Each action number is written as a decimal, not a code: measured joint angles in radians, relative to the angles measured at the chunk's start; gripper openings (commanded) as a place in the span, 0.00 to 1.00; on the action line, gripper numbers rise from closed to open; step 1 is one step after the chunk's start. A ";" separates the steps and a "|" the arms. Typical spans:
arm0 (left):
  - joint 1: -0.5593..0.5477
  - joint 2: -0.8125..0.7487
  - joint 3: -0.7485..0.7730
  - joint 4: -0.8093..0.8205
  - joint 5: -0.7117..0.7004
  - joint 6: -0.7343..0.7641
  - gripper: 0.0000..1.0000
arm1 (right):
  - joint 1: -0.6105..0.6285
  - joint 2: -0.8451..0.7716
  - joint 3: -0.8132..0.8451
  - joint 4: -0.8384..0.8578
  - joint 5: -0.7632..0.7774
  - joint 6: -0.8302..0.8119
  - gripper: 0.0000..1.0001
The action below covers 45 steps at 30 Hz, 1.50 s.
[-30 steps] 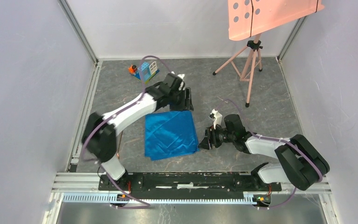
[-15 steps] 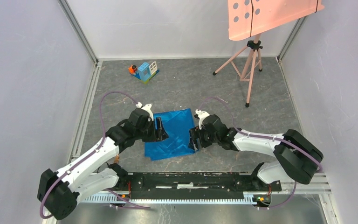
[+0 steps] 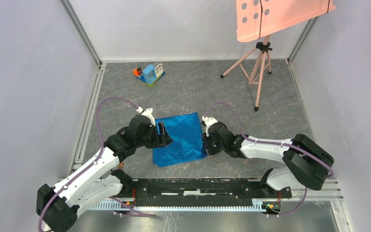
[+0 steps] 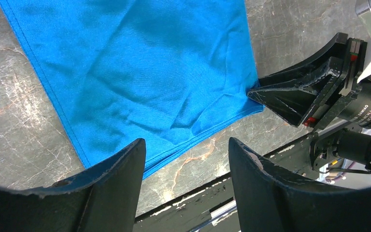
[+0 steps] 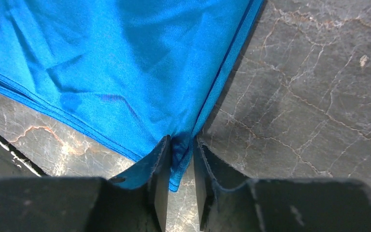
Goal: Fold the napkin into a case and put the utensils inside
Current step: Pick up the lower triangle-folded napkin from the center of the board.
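On the tabletop [image 3: 232, 87], the napkin [image 3: 181, 137] lies between my hands. My right hand [image 5: 179, 150] is pinched narrow on the cloth's edge, and my left hand [image 4: 186, 150] gapes wide just above the opposite edge. I judge the left should grip every layer before I lift evenly.

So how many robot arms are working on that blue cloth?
2. The left arm reaches the napkin's left side, left gripper open above it; the right arm comes from the right, right gripper pinching the napkin's near right corner.
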 measured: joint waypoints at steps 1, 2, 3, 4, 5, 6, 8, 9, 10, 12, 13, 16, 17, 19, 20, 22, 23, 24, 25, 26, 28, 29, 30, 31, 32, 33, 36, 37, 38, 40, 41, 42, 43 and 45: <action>0.000 -0.002 0.000 0.000 0.000 0.000 0.70 | -0.003 0.000 -0.005 0.008 -0.008 0.002 0.21; 0.000 -0.002 0.000 0.000 0.000 0.000 0.70 | -0.005 0.000 -0.009 0.012 -0.013 0.001 0.17; 0.000 -0.002 0.000 0.000 0.000 0.000 0.70 | -0.007 -0.001 -0.012 0.016 -0.016 0.001 0.13; 0.001 0.000 0.000 0.000 0.000 0.000 0.70 | -0.012 -0.003 -0.018 0.023 -0.023 0.002 0.10; 0.001 0.002 0.000 0.000 0.000 0.000 0.70 | -0.018 -0.005 -0.023 0.026 -0.029 0.001 0.08; 0.001 0.005 0.001 0.000 0.000 0.000 0.70 | -0.026 -0.008 -0.027 0.027 -0.037 0.000 0.06; 0.001 0.014 0.001 0.001 0.000 0.000 0.70 | -0.048 -0.018 -0.043 0.039 -0.062 0.000 0.18; 0.002 0.020 0.001 0.001 0.000 0.000 0.70 | -0.063 -0.026 -0.056 0.048 -0.081 0.000 0.33; 0.005 0.026 0.001 0.002 0.000 0.000 0.70 | -0.078 -0.035 -0.068 0.056 -0.101 -0.003 0.41; 0.010 0.037 0.001 0.003 0.000 0.000 0.70 | -0.097 -0.055 -0.079 0.065 -0.129 -0.019 0.54; 0.011 0.041 0.001 0.005 0.001 0.000 0.70 | -0.101 -0.062 -0.080 0.066 -0.135 -0.024 0.57; 0.018 0.050 0.001 0.010 0.003 0.000 0.70 | -0.105 -0.093 -0.089 0.049 -0.157 -0.045 0.61; 0.018 0.054 0.001 0.011 0.008 0.000 0.70 | -0.104 -0.102 -0.092 0.040 -0.162 -0.049 0.61; 0.021 0.061 0.001 0.014 0.012 0.000 0.70 | -0.101 -0.115 -0.098 0.030 -0.169 -0.052 0.62; 0.022 0.066 0.001 0.016 0.015 0.000 0.71 | -0.098 -0.117 -0.100 0.030 -0.170 -0.053 0.62; 0.023 0.073 0.001 0.018 0.018 0.000 0.72 | -0.089 -0.118 -0.102 0.033 -0.166 -0.056 0.62; 0.024 0.075 0.001 0.018 0.018 -0.001 0.72 | -0.081 -0.117 -0.103 0.035 -0.164 -0.056 0.61; 0.027 0.075 0.001 0.018 0.018 -0.001 0.73 | -0.071 -0.117 -0.103 0.037 -0.162 -0.058 0.59; 0.030 0.075 0.001 0.018 0.017 -0.002 0.74 | -0.061 -0.116 -0.103 0.038 -0.160 -0.059 0.54; 0.035 0.075 0.001 0.018 0.017 -0.002 0.75 | -0.054 -0.116 -0.104 0.039 -0.157 -0.060 0.48; 0.053 0.075 0.001 0.016 0.017 -0.004 0.75 | -0.047 -0.117 -0.109 0.038 -0.137 -0.066 0.32; 0.067 0.075 0.001 0.016 0.018 -0.005 0.75 | -0.047 -0.117 -0.114 0.039 -0.130 -0.068 0.29; 0.081 0.075 0.001 0.016 0.019 -0.006 0.75 | -0.050 -0.119 -0.122 0.045 -0.118 -0.069 0.24; 0.099 0.074 0.001 0.016 0.024 -0.008 0.75 | -0.060 -0.123 -0.133 0.054 -0.114 -0.067 0.21; 0.121 0.071 0.000 0.017 0.030 -0.011 0.75 | -0.074 -0.128 -0.142 0.058 -0.114 -0.068 0.20; 0.138 0.068 -0.002 0.017 0.040 -0.014 0.75 | -0.089 -0.132 -0.149 0.064 -0.116 -0.069 0.20; 0.186 0.051 -0.013 0.019 0.069 -0.026 0.75 | -0.130 -0.147 -0.162 0.069 -0.113 -0.078 0.20; 0.198 0.043 -0.017 0.022 0.077 -0.029 0.75 | -0.139 -0.153 -0.164 0.064 -0.108 -0.086 0.20; 0.206 0.035 -0.020 0.023 0.083 -0.034 0.76 | -0.146 -0.158 -0.164 0.058 -0.102 -0.094 0.23; 0.219 0.022 -0.024 0.024 0.098 -0.039 0.76 | -0.157 -0.167 -0.162 0.041 -0.085 -0.112 0.36; 0.225 0.017 -0.027 0.025 0.103 -0.042 0.77 | -0.162 -0.173 -0.158 0.026 -0.069 -0.123 0.46; 0.230 0.011 -0.030 0.026 0.106 -0.046 0.77 | -0.166 -0.179 -0.149 0.005 -0.049 -0.138 0.54; 0.234 0.006 -0.034 0.027 0.106 -0.050 0.77 | -0.167 -0.184 -0.135 -0.028 -0.018 -0.159 0.59; 0.243 -0.003 -0.040 0.024 0.103 -0.059 0.78 | -0.155 -0.192 -0.102 -0.111 0.055 -0.194 0.67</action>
